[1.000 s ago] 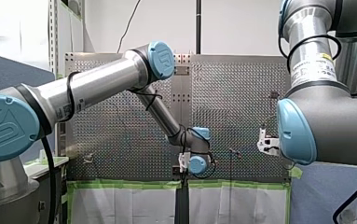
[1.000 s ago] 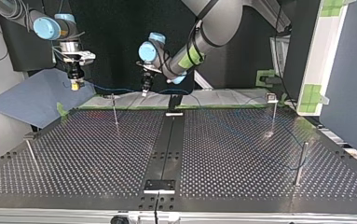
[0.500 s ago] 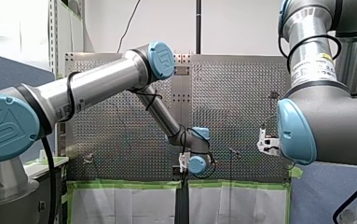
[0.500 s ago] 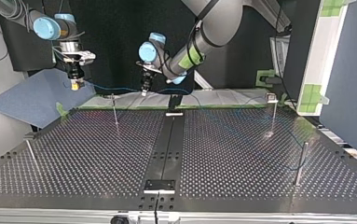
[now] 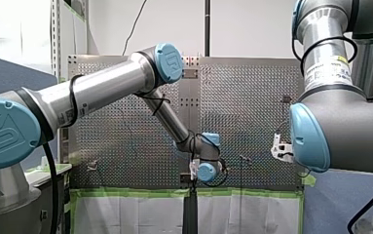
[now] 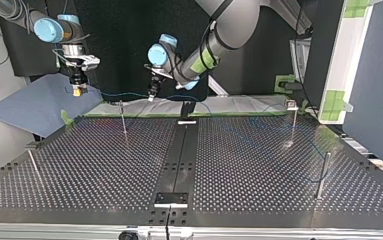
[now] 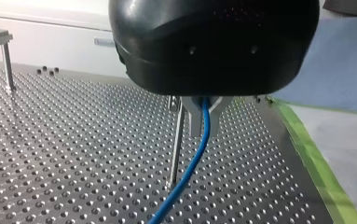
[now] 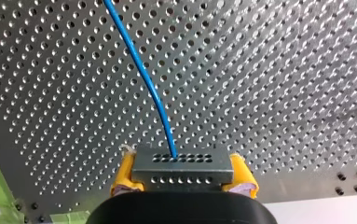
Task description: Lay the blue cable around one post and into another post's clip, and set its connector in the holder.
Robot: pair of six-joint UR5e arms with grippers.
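blue cable (image 8: 153,93), thin and round, leaves a perforated rectangular metal connector (image 8: 183,169).

1. Top view: my right gripper (image 6: 78,92) hangs far left, my left gripper (image 6: 151,97) nearer the middle (both by the table's (image 6: 104,165) far edge).
2. Between them runs the cable (image 6: 121,93), behind a post (image 6: 123,117); its connector (image 8: 182,168) sits in my right gripper.

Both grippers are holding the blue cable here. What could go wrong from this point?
The thin metal post looks close beside my left gripper, so the blue cable could catch on its wrong side or the gripper could hit it. My right gripper holds the perforated metal connector by its ends only; a pull along the cable might twist it loose.
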